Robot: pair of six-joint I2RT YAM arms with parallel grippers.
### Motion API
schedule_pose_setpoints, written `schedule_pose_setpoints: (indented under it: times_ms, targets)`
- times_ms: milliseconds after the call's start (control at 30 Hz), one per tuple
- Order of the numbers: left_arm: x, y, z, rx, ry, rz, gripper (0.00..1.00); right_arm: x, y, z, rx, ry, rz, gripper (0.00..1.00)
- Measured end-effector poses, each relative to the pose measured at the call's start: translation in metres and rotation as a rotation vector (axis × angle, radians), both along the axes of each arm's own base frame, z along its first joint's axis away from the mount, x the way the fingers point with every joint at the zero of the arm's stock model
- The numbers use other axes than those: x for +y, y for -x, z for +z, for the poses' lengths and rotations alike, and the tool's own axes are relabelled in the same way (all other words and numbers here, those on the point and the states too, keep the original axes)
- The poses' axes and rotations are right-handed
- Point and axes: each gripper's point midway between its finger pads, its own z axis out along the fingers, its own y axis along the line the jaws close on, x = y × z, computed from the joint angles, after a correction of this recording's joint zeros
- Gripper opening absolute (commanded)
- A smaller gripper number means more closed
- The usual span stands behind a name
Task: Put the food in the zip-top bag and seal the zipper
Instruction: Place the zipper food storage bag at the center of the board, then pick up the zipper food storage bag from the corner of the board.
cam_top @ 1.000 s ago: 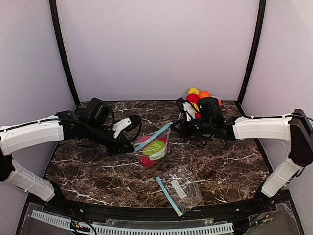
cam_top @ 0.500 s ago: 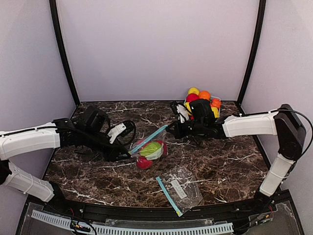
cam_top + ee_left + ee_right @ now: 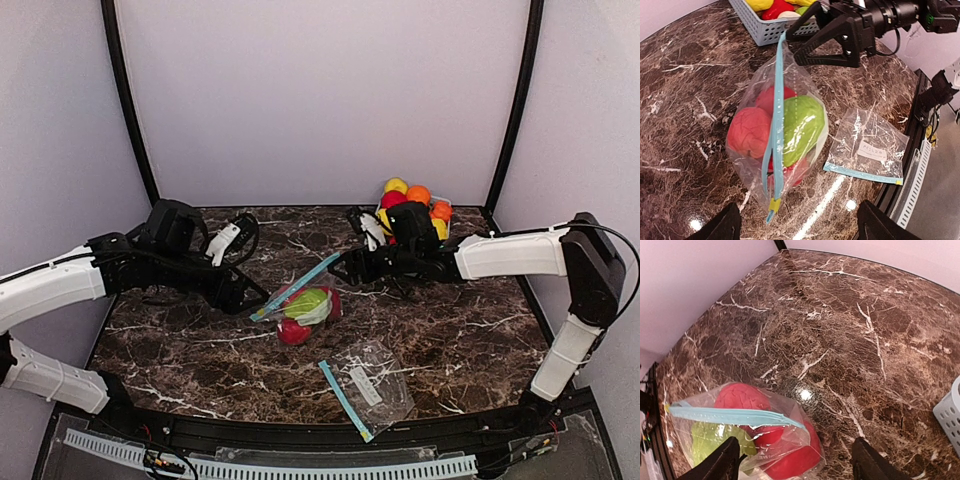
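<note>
Wrist views: my left gripper [image 3: 800, 224] and right gripper [image 3: 795, 466] both wide apart, empty, bag [image 3: 790, 85] of fruit [image 3: 751, 132] between.

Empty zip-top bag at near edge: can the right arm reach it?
Probably yes: the right gripper is open and holds nothing, the empty zip-top bag lies flat with nothing on it, and the filled bag sits aside.

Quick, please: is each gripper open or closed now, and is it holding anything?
Left gripper: open, holding nothing.
Right gripper: open, holding nothing.

Dark marble table [image 3: 480, 340], light-blue slatted basket [image 3: 762, 30] back right
</note>
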Motion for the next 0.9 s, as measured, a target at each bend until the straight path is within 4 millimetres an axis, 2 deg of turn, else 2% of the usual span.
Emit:
schedule_pose_setpoints:
  times_ms: [133, 200, 433, 533, 600, 700, 900]
  targets:
    - [0.008, -0.016, -0.005, 0.021, -0.012, 0.072, 0.85, -0.004, -0.001, -0.002, 0.004, 0.018, -0.012, 0.93]
    - [0.013, -0.024, -0.012, 0.042, -0.025, 0.107, 0.86, -0.007, 0.000, 0.003, -0.003, 0.019, -0.018, 0.98]
    - [0.036, -0.050, -0.023, 0.078, -0.036, 0.218, 0.88, -0.027, 0.004, 0.043, -0.046, -0.024, -0.064, 0.99]
    - [0.052, -0.062, -0.026, 0.081, -0.027, 0.283, 0.89, -0.039, 0.009, 0.049, -0.040, -0.020, -0.095, 0.99]
    - [0.066, -0.066, -0.031, 0.091, -0.024, 0.332, 0.89, -0.049, 0.017, 0.043, -0.015, 0.003, -0.111, 0.99]
    - [0.081, -0.064, -0.031, 0.089, -0.010, 0.391, 0.89, -0.068, 0.037, 0.018, 0.064, 0.053, -0.128, 0.99]
    - [0.092, -0.046, -0.024, 0.077, 0.077, 0.446, 0.88, -0.100, 0.089, -0.039, 0.239, 0.154, -0.140, 0.95]
